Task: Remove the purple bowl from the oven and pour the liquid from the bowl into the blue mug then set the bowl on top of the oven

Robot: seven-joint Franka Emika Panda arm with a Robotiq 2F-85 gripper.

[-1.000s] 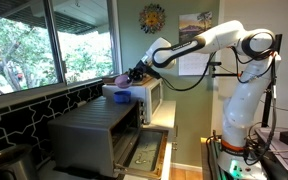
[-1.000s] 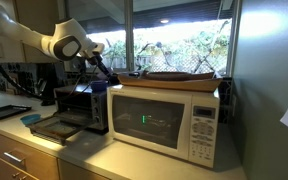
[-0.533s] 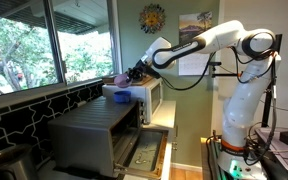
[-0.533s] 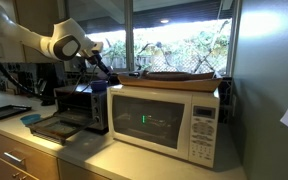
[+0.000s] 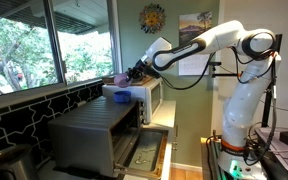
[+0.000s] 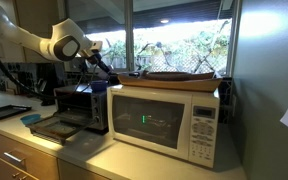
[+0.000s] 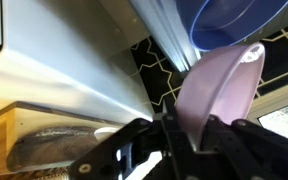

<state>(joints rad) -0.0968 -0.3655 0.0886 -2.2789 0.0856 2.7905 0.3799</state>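
My gripper is shut on the rim of the pale purple bowl, which is tilted steeply on edge just above the blue mug. In an exterior view the bowl shows as a small lavender shape over the blue mug, which stands on the grey steel oven. The oven's door hangs open, also in an exterior view. The gripper hovers above the oven's top near the white microwave.
A white microwave stands right beside the grey oven, with a flat tray on top. Windows run along the wall behind the counter. A dark tiled backsplash lies behind the oven.
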